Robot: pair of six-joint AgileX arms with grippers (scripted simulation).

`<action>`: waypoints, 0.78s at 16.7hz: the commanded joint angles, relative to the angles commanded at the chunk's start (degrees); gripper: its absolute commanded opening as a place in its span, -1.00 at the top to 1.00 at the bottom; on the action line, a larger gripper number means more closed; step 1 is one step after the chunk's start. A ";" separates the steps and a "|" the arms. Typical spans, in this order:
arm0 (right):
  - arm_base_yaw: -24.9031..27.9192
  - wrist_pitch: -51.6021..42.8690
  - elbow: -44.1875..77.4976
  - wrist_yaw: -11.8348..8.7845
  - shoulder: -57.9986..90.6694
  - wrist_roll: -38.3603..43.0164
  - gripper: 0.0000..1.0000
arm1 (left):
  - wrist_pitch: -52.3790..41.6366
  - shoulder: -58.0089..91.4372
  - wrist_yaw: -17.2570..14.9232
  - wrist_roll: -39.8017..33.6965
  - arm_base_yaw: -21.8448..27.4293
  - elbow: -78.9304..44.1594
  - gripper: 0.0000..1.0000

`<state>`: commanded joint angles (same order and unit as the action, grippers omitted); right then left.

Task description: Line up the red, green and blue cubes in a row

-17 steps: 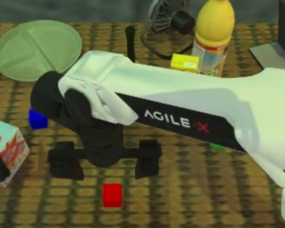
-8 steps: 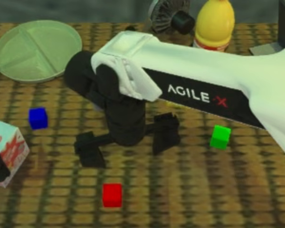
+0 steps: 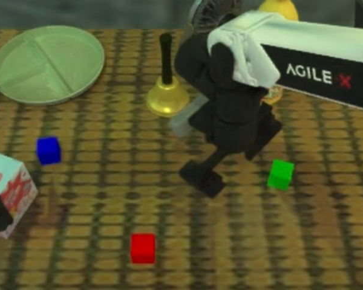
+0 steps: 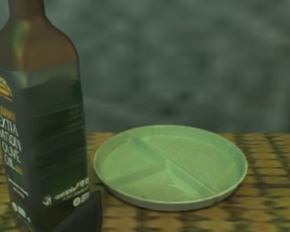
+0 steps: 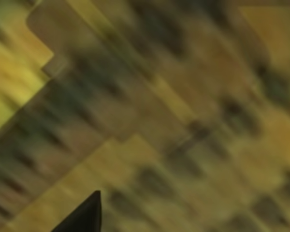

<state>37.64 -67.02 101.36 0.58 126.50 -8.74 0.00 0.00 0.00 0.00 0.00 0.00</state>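
Green cube (image 3: 281, 174) just right of your right hand (image 3: 233, 158), nearest; hand spread, empty. Left hand beside the oil bottle.

The table (image 3: 97, 217) has a woven, wicker-like surface, matt and ribbed. Near its far edge the bell (image 3: 167, 96) looks like polished brass, glossy, with a dark matt handle. The green divided plate (image 4: 170, 164) looks like smooth plastic. The oil bottle (image 4: 38, 116) is dark glossy glass with a paper label.
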 joint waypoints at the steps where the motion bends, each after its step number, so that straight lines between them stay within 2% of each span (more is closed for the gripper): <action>1: -1.79 0.46 -1.30 -0.13 -0.55 -6.17 -1.00 | 0.00 0.00 0.00 0.00 0.00 0.00 -1.00; 4: -6.82 2.09 -4.86 -0.37 -2.57 -21.85 -1.00 | 0.00 0.00 0.00 0.00 0.00 0.00 -1.00; 7: -10.74 3.82 -7.55 -0.44 -4.75 -32.08 -1.00 | 0.00 0.00 0.00 0.00 0.00 0.00 -1.00; 10: -12.78 4.87 -8.87 -0.46 -6.07 -36.80 -1.00 | 0.00 0.00 0.00 0.00 0.00 0.00 -1.00; 13: -12.95 4.96 -8.97 -0.46 -6.18 -37.18 -1.00 | 0.00 0.00 0.00 0.00 0.00 0.00 -1.00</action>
<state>24.69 -62.06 92.39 0.12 120.32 -45.91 0.00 0.00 0.00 0.00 0.00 0.00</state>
